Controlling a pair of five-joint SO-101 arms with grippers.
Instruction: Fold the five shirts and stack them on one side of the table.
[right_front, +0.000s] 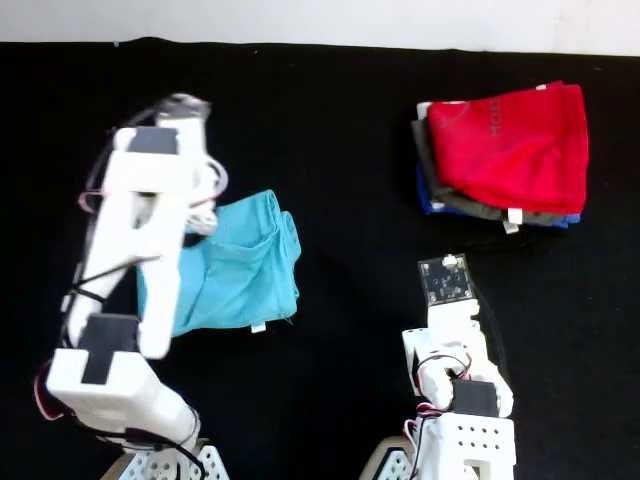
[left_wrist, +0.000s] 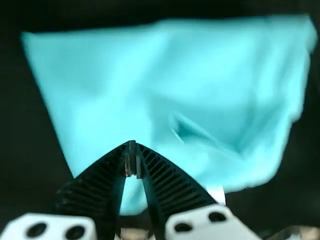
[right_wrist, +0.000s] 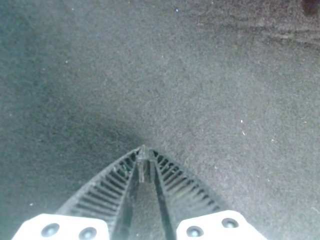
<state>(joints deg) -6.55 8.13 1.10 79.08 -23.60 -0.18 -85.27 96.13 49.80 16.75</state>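
A black-covered table (right_front: 340, 120) carries everything. In its left half, about midway between the near and far edges, lies the teal shirt (right_front: 240, 265), loosely folded and rumpled, with a small white tag (right_front: 258, 327) at its near side. The left arm (right_front: 140, 230) stretches from its base at the near left corner out over the shirt's left part, hiding some of the cloth. In the left wrist view, the left gripper (left_wrist: 132, 162) hangs above the teal shirt (left_wrist: 165, 85) with its two fingers pressed tip to tip and nothing visible between them.

Toward the far right corner sits a stack of folded shirts. The red shirt (right_front: 515, 145) is on top, a dark grey shirt (right_front: 428, 160) shows beneath it, and a blue shirt (right_front: 423, 197) peeks out at the bottom; how many lie there in all cannot be told.

The right arm (right_front: 455, 380) is folded back at the near edge, well apart from the stack. The right gripper (right_wrist: 144, 162) is closed and empty, its tips meeting over bare black table (right_wrist: 210, 90).
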